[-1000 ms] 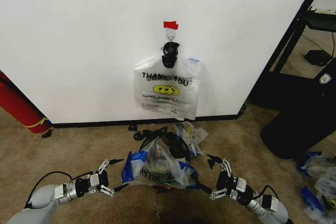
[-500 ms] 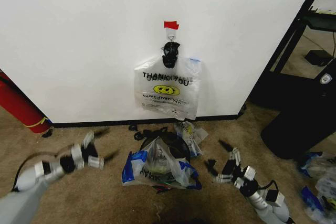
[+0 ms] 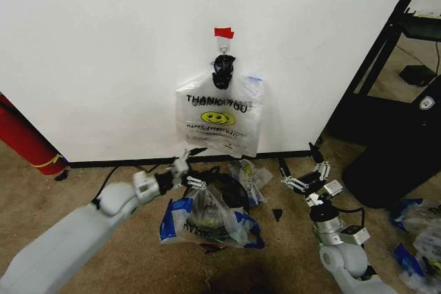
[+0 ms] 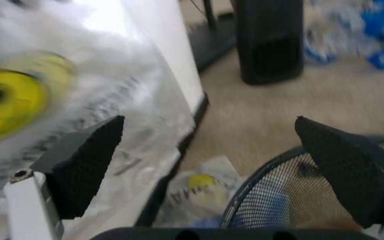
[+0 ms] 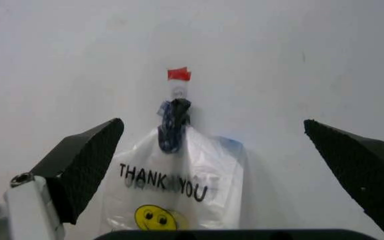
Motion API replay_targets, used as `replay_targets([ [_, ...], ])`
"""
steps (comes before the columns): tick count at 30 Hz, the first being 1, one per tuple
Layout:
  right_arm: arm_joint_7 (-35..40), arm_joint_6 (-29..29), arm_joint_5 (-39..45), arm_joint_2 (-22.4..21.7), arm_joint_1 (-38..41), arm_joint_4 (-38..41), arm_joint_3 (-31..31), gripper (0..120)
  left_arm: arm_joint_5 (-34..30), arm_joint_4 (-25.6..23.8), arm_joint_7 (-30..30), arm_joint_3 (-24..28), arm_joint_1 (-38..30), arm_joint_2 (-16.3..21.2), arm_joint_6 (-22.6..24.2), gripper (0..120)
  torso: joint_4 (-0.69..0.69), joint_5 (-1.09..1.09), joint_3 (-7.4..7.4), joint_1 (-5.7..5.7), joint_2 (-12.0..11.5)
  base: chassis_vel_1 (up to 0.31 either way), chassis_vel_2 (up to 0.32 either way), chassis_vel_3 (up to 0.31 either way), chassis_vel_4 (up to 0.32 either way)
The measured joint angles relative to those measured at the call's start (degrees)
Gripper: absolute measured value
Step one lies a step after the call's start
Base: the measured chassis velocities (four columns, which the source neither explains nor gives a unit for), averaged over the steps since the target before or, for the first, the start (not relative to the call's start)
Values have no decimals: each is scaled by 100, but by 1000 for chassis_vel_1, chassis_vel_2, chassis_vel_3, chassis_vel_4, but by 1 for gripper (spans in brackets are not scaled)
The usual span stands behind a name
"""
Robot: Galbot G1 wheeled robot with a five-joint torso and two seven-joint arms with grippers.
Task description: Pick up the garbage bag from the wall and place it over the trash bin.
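Your left gripper [image 3: 187, 168] sits spread open just under the garbage bag [image 3: 220, 120] hanging on the wall [image 3: 103, 53], above the trash bin [image 3: 227, 191]. Right gripper [image 3: 303, 173], fingers apart too, is off beside it.

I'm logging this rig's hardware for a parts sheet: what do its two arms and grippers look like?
Both arms are smooth pale grey shells ending in silver metal wrist sections. The left gripper and right gripper have slim white-and-metal linkages tipped with black wedge-shaped pads. A thin black cable loops beside each forearm.
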Motion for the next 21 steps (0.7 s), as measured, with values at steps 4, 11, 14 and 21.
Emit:
replay_targets([
  [4, 19, 14, -31, 70, -36, 90, 58, 100, 9, 263, -20, 709, -720, -36, 473, 100, 4, 4, 0, 0, 0, 0, 0, 0, 0],
  [11, 139, -20, -19, 139, -9, 210, 236, 100, 133, 507, 606, 1437, -1688, -97, 1086, 100, 7, 3, 0, 0, 0, 0, 0, 0, 0],
  [14, 186, -40, -14, 115, -38, 239, 319, 100, 222, 654, 1305, 1829, -2138, -218, 1424, 100, 4, 3, -1, 0, 0, 0, 0, 0, 0],
  [21, 266, -47, 0, 135, -43, 264, 415, 100, 583, 957, 1670, 2469, -2555, -544, 1647, 100, 4, 2, -1, 0, 0, 0, 0, 0, 0],
])
